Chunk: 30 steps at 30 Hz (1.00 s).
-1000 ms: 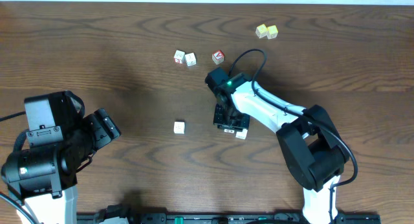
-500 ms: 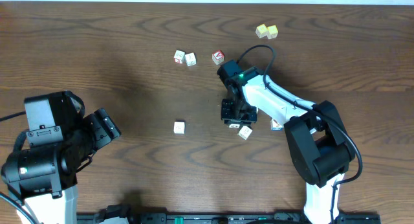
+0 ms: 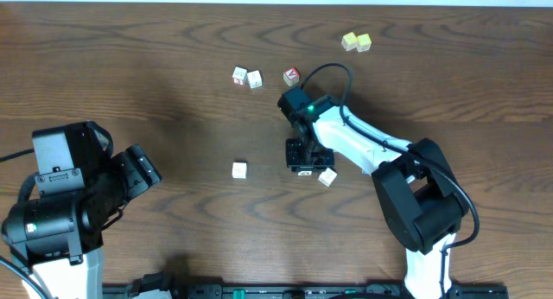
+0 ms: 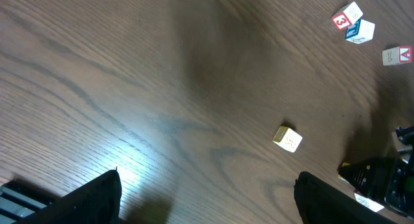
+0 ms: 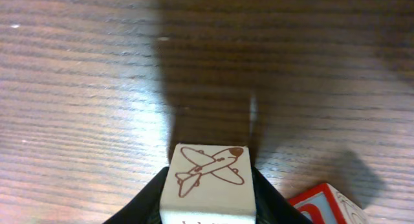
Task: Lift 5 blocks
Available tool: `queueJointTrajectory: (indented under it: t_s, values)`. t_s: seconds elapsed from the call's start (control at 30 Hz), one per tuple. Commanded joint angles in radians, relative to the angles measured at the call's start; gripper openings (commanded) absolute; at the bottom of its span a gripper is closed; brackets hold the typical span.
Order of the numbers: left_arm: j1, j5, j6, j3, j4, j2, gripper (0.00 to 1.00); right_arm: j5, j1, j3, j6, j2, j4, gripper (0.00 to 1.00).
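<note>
My right gripper [image 3: 303, 166] is shut on a white block [image 5: 208, 175] with a brown airplane drawing, which sits between the black fingers [image 5: 145, 201]. A second block [image 3: 327, 177] with a red-edged face [image 5: 326, 206] lies just right of it. Another white block [image 3: 239, 169] lies alone at mid-table and shows in the left wrist view as a small cube [image 4: 288, 138]. Two more blocks [image 3: 239, 75] [image 3: 254, 79] sit side by side at the back. My left gripper [image 4: 207, 201] is open over bare wood at the left, far from them all.
A red-faced cube [image 3: 291, 76] sits behind the right arm, close to its black cable. Two pale yellow cubes [image 3: 356, 42] lie at the back right. The bulky left arm base [image 3: 60, 213] fills the front left corner.
The right arm swung right with the held block, then came back left. The loose block beside it shifted slightly. The left arm stayed still.
</note>
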Motion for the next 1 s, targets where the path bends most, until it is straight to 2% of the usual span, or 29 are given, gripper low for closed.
queueJointTrajectory:
  t_s: [0.0, 0.2, 0.53, 0.73, 0.97]
  values:
    - [-0.003, -0.016, -0.009, 0.009, -0.003, 0.000, 0.86, 0.028, -0.019, 0.000, 0.005, 0.000, -0.007, 0.31]
    - [-0.003, -0.016, -0.009, 0.009, -0.003, 0.000, 0.86, 0.028, -0.056, 0.000, 0.019, 0.000, -0.018, 0.28]
    - [-0.003, -0.016, -0.009, 0.009, -0.003, 0.000, 0.86, 0.027, -0.059, 0.002, -0.019, 0.000, -0.012, 0.33]
    - [-0.003, -0.016, -0.009, 0.009, -0.003, 0.000, 0.86, 0.029, -0.059, 0.033, -0.045, 0.000, -0.050, 0.47]
    - [-0.003, -0.016, -0.009, 0.009, -0.003, 0.000, 0.86, 0.029, -0.060, 0.145, -0.049, 0.000, -0.161, 0.53]
